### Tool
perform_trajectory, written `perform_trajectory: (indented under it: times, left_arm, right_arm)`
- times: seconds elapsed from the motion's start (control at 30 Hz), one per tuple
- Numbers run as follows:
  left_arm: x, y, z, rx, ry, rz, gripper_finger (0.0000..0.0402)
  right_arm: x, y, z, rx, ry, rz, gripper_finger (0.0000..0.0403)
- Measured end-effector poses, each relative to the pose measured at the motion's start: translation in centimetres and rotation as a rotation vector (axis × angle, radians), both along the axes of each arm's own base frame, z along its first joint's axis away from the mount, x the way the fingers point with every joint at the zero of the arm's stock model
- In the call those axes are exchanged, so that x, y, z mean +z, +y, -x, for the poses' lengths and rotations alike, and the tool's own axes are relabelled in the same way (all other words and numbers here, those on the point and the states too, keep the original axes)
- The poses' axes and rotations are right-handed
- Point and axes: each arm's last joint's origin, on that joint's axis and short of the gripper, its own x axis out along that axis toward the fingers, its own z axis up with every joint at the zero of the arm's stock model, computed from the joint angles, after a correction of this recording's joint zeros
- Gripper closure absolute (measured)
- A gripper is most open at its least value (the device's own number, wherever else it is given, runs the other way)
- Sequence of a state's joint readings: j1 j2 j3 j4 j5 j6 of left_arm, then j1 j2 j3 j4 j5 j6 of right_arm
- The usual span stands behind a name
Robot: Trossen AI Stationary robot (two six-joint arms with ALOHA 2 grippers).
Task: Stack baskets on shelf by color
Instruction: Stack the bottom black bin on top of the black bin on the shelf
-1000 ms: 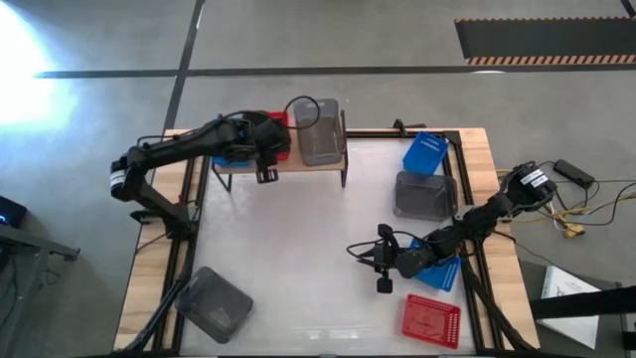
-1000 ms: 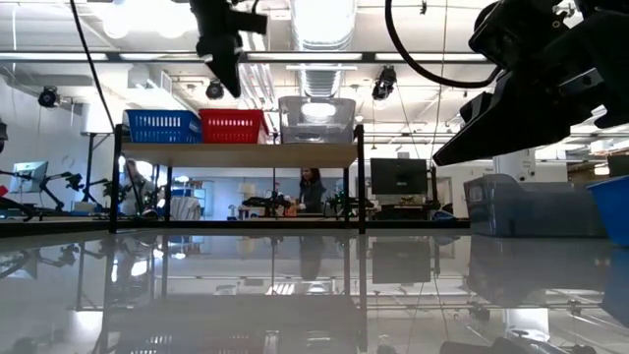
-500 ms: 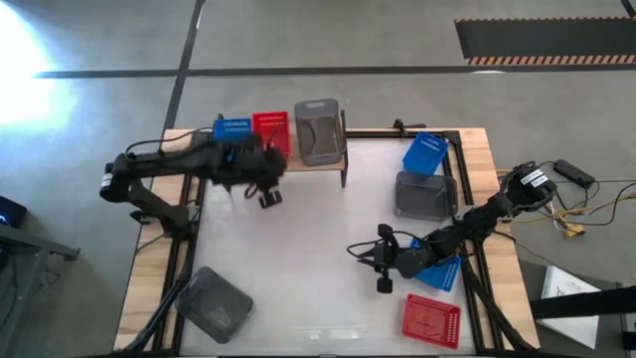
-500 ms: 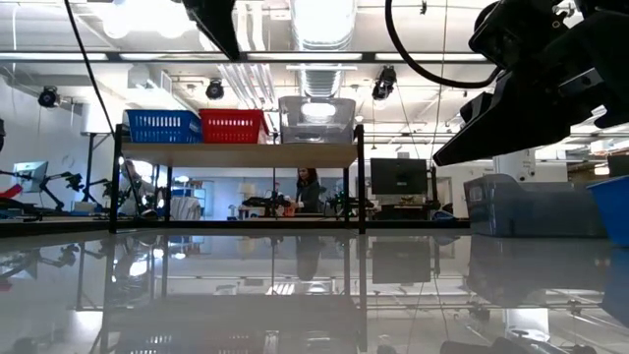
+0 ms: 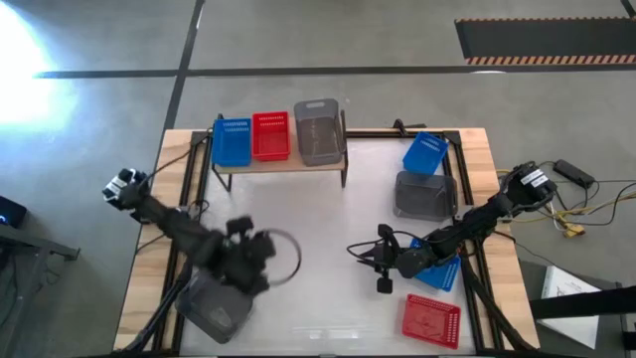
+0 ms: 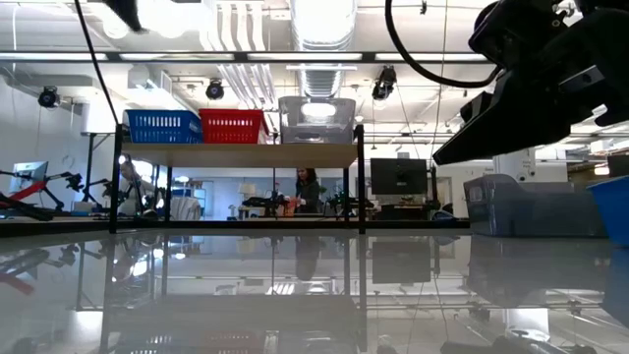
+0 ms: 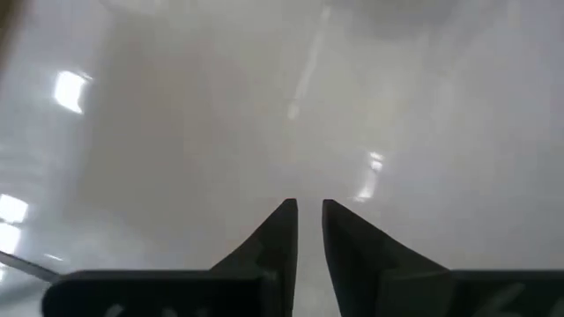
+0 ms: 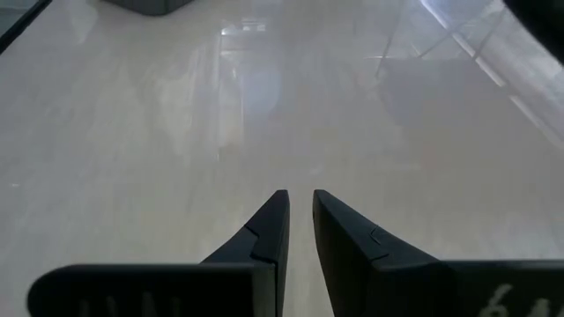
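Shelf (image 5: pixel 281 164), far desk edge: blue, red, grey baskets (image 5: pixel 319 130) in a row. Left tool (image 7: pixel 304 231), tips nearly together, empty, hangs over the grey basket (image 5: pixel 213 302) at the near-left corner; open wide before you descend. Right tool (image 8: pixel 298 224), tips likewise close, idles near-right. Only the high view shows that basket.

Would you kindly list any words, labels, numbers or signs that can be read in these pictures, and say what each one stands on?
No text can be read in any view.
Right gripper: pale marks at the corner of its body in the right wrist view, cut off by the picture's edge and unreadable.
Floor strip with orange and dark stripes beyond the table: a marking, no words.
Blue, red and grey baskets on the shelf: no labels visible.
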State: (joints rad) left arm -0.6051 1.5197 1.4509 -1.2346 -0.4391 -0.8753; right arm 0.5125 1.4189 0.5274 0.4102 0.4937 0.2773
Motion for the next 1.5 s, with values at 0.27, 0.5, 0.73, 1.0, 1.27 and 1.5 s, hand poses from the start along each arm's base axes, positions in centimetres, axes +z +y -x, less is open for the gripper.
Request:
perform_trajectory:
  times: [0.27,0.5,0.73,1.0,1.27,1.5]
  left_arm:
    - [-2.7,-6.0,2.2,0.358,0.039,0.286,0.0375]
    - [-4.9,-8.6,2.7,0.560,0.207,0.434,0.0294]
    - [-6.5,-10.4,1.7,0.651,0.224,0.556,0.0175]
    - [-10.0,-11.4,1.1,0.732,0.368,0.486,0.0183]
    - [-10.7,-10.6,-0.1,0.651,0.386,0.447,0.0335]
    - [-10.7,-8.8,-3.5,0.346,0.331,0.470,0.0392]
  right_arm:
    - [0.6,0.2,-0.3,0.031,-0.069,0.031,0.0355]
    - [0.8,0.2,-0.4,0.049,-0.087,0.057,0.0355]
    - [0.8,0.2,-0.4,0.059,-0.085,0.078,0.0355]
    - [0.8,0.2,-0.4,0.061,-0.084,0.082,0.0355]
    - [0.8,0.2,-0.4,0.062,-0.085,0.083,0.0355]
    - [0.8,0.2,-0.4,0.062,-0.085,0.083,0.0355]
